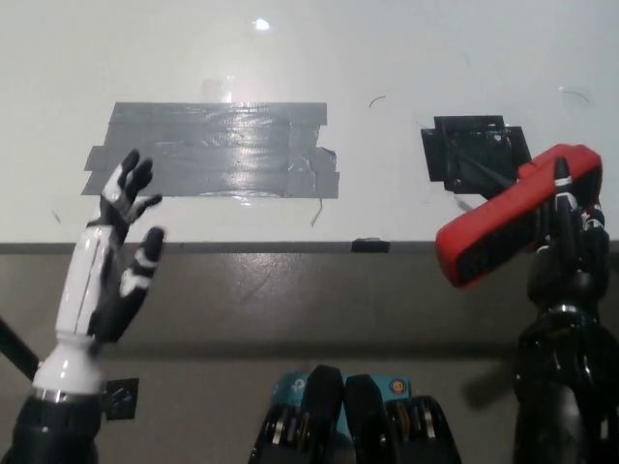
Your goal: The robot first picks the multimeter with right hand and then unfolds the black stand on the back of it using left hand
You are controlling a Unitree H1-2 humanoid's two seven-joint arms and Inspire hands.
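A red multimeter [508, 224] with a black body hangs tilted over the table's front edge at the right, with my black right hand [567, 246] shut on it from below. Its stand can be made out against the black patch. My white left hand [114, 256] is raised at the left, open with fingers spread, its tips over the front edge of the white table [387, 58]. It is far from the multimeter.
A patch of grey tape strips [213, 150] lies on the table at left of middle. A black square patch [474, 150] sits on the table behind the multimeter. A small black mark [370, 245] is on the table's front edge.
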